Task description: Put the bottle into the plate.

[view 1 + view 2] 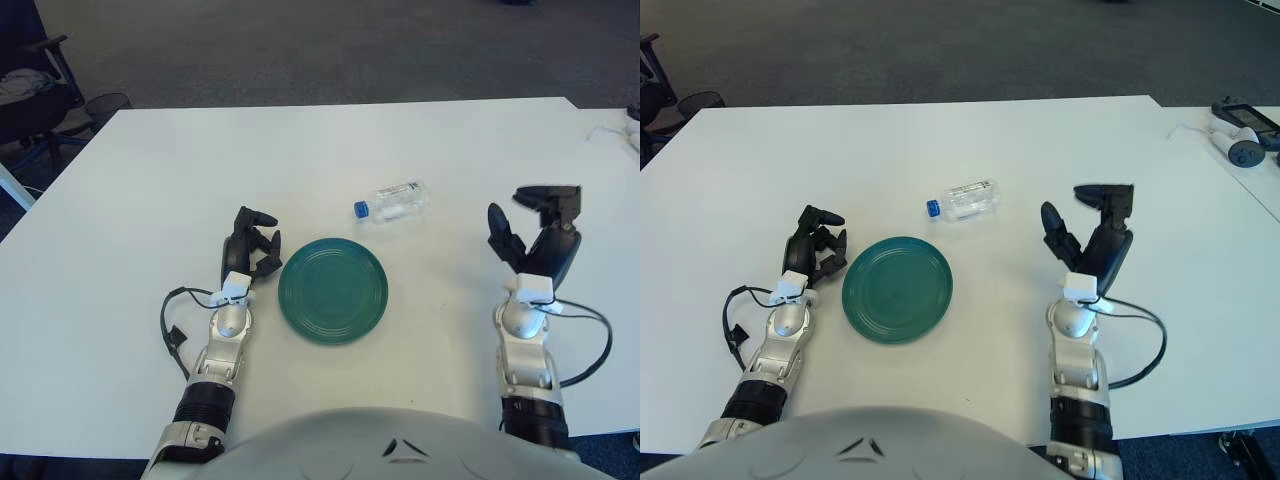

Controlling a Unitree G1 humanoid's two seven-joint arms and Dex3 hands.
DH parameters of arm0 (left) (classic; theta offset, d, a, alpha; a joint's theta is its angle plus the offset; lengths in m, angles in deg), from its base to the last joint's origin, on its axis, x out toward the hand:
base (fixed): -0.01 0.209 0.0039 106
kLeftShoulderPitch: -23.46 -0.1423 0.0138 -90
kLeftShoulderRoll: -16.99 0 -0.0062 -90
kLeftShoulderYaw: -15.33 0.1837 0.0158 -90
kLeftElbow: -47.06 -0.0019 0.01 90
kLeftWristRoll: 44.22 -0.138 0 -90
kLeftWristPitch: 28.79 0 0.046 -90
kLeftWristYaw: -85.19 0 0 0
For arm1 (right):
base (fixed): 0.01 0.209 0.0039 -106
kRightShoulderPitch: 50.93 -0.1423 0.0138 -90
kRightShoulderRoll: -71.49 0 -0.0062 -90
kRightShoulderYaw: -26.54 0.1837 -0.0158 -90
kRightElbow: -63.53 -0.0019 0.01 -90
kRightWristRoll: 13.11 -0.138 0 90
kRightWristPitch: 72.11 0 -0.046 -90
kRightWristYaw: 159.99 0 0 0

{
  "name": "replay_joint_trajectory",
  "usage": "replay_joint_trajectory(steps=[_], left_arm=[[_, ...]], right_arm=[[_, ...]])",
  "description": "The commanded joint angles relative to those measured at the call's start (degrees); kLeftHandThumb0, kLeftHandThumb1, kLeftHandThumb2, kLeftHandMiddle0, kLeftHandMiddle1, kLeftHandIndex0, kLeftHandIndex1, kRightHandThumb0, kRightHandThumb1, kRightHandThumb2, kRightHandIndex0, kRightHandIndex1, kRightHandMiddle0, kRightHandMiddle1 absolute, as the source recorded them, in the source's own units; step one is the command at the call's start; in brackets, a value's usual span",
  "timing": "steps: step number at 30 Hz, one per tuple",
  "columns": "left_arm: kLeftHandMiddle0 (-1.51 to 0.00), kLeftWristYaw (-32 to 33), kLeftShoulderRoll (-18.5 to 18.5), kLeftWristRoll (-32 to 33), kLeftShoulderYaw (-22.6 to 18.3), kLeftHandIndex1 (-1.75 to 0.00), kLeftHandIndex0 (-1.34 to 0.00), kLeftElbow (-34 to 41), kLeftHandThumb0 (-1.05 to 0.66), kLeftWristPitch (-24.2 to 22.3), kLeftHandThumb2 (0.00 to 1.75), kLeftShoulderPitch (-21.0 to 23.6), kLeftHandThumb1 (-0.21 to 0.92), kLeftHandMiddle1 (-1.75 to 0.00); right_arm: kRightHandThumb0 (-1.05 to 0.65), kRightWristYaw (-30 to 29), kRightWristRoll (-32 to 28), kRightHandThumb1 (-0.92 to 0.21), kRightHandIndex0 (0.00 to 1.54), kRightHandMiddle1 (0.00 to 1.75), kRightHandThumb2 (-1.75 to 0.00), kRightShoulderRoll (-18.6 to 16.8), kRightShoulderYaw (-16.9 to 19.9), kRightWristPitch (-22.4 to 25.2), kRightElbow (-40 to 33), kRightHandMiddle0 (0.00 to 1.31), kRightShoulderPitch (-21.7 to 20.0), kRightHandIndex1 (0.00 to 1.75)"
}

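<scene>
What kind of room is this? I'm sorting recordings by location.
Probably an office or lab: a large white table on grey carpet, an office chair at the left, and some electronic devices on the neighbouring table.

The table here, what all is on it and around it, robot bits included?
table: one, white, fills the view
plate: one, green, near the front edge, between the hands
bottle: one, clear with blue cap, lying on its side just behind the plate
devices: a couple, dark and grey, far right of the table
office chair: one, dark, on the floor at far left
left hand: one, black, fingers curled, left of the plate
right hand: one, black, fingers spread, right of the bottle
</scene>
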Motion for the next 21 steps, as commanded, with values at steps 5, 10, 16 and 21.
replay_joint_trajectory(steps=[5, 10, 16, 21], left_arm=[[-0.98, -0.5, -1.2, -0.2, 0.7, -1.75, -0.39, -4.4, -0.40, -0.8, 0.93, -2.0, 0.62, -1.75], [-0.97, -0.2, -1.6, 0.1, 0.4, -1.75, -0.39, -4.8, -0.40, 0.1, 0.92, -1.8, 0.62, -1.75], [-0.96, -0.3, -1.8, 0.3, 0.2, -1.75, -0.38, -5.3, -0.40, 0.7, 0.92, -1.5, 0.62, -1.75], [-0.95, 0.0, -1.7, -0.1, 0.1, -1.75, -0.39, -5.9, -0.40, 1.1, 0.93, -1.0, 0.62, -1.75]], right_arm=[[-0.94, 6.4, 7.1, -0.89, 0.04, 0.26, -0.20, 7.3, -0.1, 7.5, -4.4, 0.01, -4.4, 0.09], [-1.03, 9.3, 7.2, -0.91, 0.01, 0.05, -0.11, 9.5, -0.7, 11.2, -5.7, 0.00, -8.0, 0.01], [-1.05, 11.9, 7.4, -0.92, 0.00, 0.00, -0.09, 14.3, -1.5, 13.3, -0.4, 0.00, -17.0, 0.00], [-1.05, 15.8, 7.5, -0.92, 0.00, 0.00, -0.11, 17.5, -3.7, 14.4, 2.2, 0.00, -22.3, 0.00]])
